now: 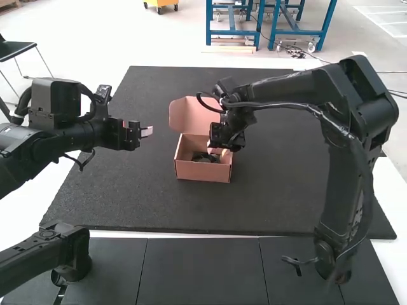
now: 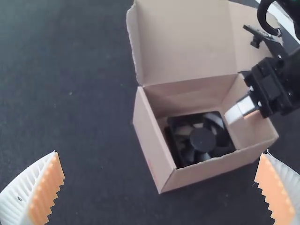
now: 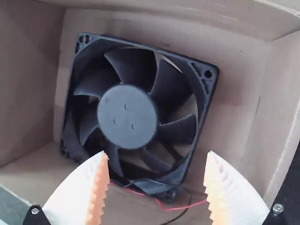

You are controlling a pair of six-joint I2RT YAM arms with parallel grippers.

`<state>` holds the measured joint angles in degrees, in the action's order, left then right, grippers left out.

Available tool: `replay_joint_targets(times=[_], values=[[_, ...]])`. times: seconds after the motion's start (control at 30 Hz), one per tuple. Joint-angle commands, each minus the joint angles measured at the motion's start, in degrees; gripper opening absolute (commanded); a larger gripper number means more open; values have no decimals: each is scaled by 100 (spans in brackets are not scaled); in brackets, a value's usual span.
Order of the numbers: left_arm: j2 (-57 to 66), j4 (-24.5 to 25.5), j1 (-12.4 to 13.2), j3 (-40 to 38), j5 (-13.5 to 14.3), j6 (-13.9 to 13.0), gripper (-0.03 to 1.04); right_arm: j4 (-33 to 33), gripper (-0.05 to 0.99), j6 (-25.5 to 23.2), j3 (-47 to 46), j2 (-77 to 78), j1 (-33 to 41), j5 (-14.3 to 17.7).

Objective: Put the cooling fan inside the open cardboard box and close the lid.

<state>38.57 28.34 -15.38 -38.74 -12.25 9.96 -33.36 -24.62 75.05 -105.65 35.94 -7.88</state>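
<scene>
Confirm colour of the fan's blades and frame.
Both black; right wrist view shows the cooling fan best.

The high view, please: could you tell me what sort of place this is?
Probably a robot test bench: a black mat covers a white table, and the brown cardboard box holds a black square cooling fan.

Right tool [image 1: 219,147] over box [image 1: 202,170] mouth — mat [image 1: 127,184] leftward free.

No readable text or numbers, apparently
</scene>
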Motion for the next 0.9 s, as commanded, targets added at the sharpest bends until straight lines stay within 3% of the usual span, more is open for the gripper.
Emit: replay_joint_targets(times=[0.0,0.17,0.3,0.57,0.73,0.87], values=[[-51,-109,26,60,-84,42,96,-162,50,344,608,18,44,-188],[160,-259,26,33,-76,50,96,-873,57,1074,1302,246,36,-337],[476,-399,26,-90,-41,59,96,-1287,59,1838,1408,624,18,-188],[1382,-821,26,-389,346,59,96,-531,61,2216,177,1916,-26,507],[1883,-1173,52,-520,821,50,96,-162,61,2216,-456,2549,-404,515],[2217,-1428,184,-538,1146,24,96,621,61,2234,-1053,3006,-676,551]])
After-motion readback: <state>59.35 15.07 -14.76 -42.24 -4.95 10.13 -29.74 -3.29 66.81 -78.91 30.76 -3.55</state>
